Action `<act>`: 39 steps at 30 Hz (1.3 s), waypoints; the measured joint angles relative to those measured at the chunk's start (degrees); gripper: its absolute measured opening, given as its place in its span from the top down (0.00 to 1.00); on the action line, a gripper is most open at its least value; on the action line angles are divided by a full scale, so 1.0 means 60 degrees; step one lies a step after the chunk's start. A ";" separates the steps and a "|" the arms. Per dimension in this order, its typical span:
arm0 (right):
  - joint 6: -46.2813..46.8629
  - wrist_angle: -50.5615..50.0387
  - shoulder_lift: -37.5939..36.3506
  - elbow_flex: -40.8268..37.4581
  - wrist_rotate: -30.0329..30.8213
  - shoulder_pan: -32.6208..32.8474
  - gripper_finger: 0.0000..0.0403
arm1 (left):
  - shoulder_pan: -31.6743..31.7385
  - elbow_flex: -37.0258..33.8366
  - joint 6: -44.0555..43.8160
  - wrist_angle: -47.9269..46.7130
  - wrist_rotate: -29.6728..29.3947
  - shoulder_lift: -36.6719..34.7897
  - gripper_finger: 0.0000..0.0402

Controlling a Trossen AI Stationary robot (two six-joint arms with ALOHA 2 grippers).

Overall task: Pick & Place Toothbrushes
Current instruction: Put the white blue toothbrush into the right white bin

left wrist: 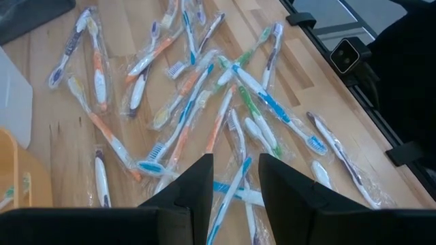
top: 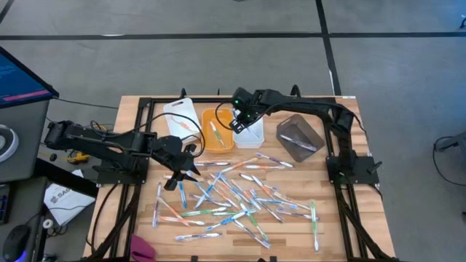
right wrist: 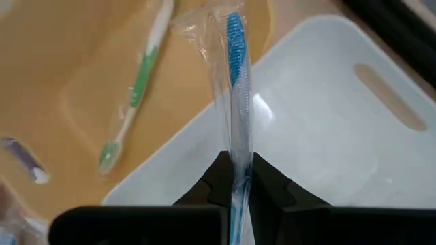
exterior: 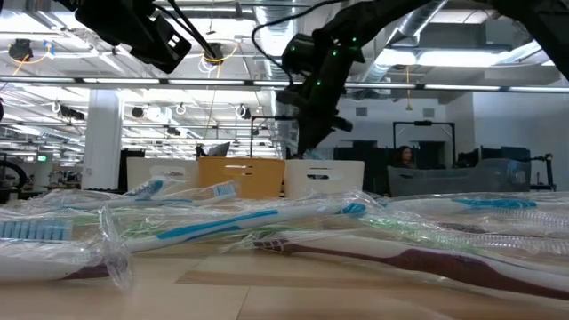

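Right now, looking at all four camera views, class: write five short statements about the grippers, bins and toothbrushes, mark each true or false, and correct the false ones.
1. The right gripper is shut on a blue wrapped toothbrush. True.
2. That gripper hangs over the grey bin. False: it is over the white bin, beside the orange bin.
3. The left gripper holds a toothbrush. False: it is open and empty above the pile.
4. A green toothbrush lies in the orange bin. True.
5. The wooden table has only three toothbrushes left. False: dozens remain.
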 joint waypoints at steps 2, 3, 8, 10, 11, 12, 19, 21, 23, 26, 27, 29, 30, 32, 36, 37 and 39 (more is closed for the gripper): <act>0.0033 -0.0025 0.0032 0.0000 0.0019 -0.0032 0.96 | -0.0002 0.0000 0.0000 -0.0009 -0.0003 0.0001 0.72; 0.0068 -0.0010 0.0030 0.0000 0.0068 -0.0060 0.96 | -0.0004 0.0000 0.0000 -0.0011 -0.0003 0.0003 0.72; 0.0737 -0.0113 0.0021 0.0004 0.0357 -0.0102 0.95 | -0.0004 0.0000 0.0000 -0.0011 -0.0003 0.0003 0.72; 0.1054 -0.0263 0.0021 0.0004 0.0350 -0.0161 0.95 | -0.0004 0.0000 0.0000 -0.0011 0.0000 0.0003 0.72; 0.1165 -0.0363 0.0021 0.0004 0.0346 -0.0184 0.96 | -0.0004 0.0000 -0.0001 -0.0014 0.0000 0.0003 0.72; 0.1217 -0.0437 0.0021 0.0004 0.0347 -0.0221 0.96 | -0.0004 0.0000 -0.0002 -0.0015 -0.0001 0.0003 0.72; 0.1422 -0.0677 0.0021 0.0004 0.0364 -0.0257 0.94 | -0.0007 0.0000 -0.0004 -0.0011 -0.0003 0.0000 0.72; 0.1422 -0.0680 0.0021 0.0004 0.0357 -0.0250 0.94 | -0.0007 0.0000 -0.0004 -0.0011 -0.0001 0.0001 0.72; 0.1418 -0.0679 0.0021 0.0004 0.0357 -0.0249 0.94 | -0.0007 0.0000 -0.0004 -0.0011 0.0000 0.0002 0.72; 0.1418 -0.0688 0.0021 0.0004 0.0361 -0.0266 0.93 | -0.0007 0.0000 -0.0004 -0.0011 0.0001 0.0002 0.72; 0.1418 -0.0689 0.0021 0.0004 0.0361 -0.0268 0.92 | -0.0007 0.0000 -0.0005 -0.0011 -0.0003 0.0002 0.72; 0.1374 -0.0718 0.0021 -0.0004 0.0360 -0.0264 0.91 | -0.0007 0.0000 -0.0006 -0.0011 -0.0003 0.0003 0.72; 0.1346 -0.0676 0.0017 -0.0048 0.0353 -0.0257 0.90 | -0.0007 0.0000 -0.0007 -0.0011 0.0000 0.0003 0.72; 0.1346 -0.0693 0.0014 -0.0152 0.0321 -0.0260 0.88 | -0.0007 0.0000 -0.0007 -0.0009 -0.0003 0.0003 0.72; 0.1109 -0.0784 0.0017 -0.0175 0.0321 -0.0316 0.85 | -0.0007 0.0000 -0.0007 -0.0011 -0.0003 0.0001 0.72; 0.1097 -0.0769 0.0017 -0.0178 0.0321 -0.0330 0.85 | -0.0007 0.0000 -0.0007 -0.0009 -0.0003 0.0003 0.72; 0.1091 -0.0646 0.0017 -0.0178 0.0324 -0.0330 0.85 | -0.0007 0.0000 -0.0007 -0.0011 0.0000 0.0002 0.72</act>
